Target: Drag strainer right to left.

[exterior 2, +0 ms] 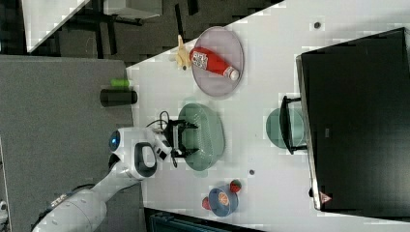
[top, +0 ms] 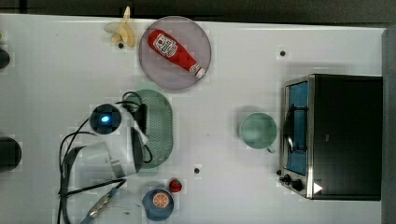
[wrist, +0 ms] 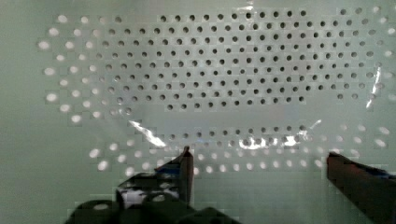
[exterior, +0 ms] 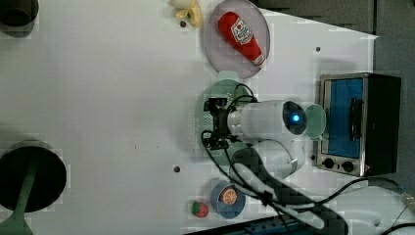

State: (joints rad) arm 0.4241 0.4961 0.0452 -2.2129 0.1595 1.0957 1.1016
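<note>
The strainer [top: 162, 125] is a pale green oval basket lying flat on the white table, a little left of centre in the top view. My gripper [top: 142, 122] hangs over the strainer's left part in the top view, pointing down into it. In the wrist view the strainer's perforated floor [wrist: 224, 79] lies close below my gripper [wrist: 259, 163]. Both dark fingertips [wrist: 187, 161] stand wide apart with nothing between them, so the gripper is open. The right view shows the gripper [exterior 2: 186, 139] over the strainer [exterior 2: 209, 137], and the left view shows the gripper [exterior: 215, 123] above the strainer [exterior: 225, 90].
A grey plate [top: 198, 35] holding a red ketchup bottle [top: 175, 51] lies just beyond the strainer, with a banana [top: 123, 31] beside it. A green cup [top: 258, 130] and a toaster oven [top: 343, 135] stand at the top view's right. A blue bowl [top: 152, 207] and strawberry [top: 175, 185] sit near the front edge.
</note>
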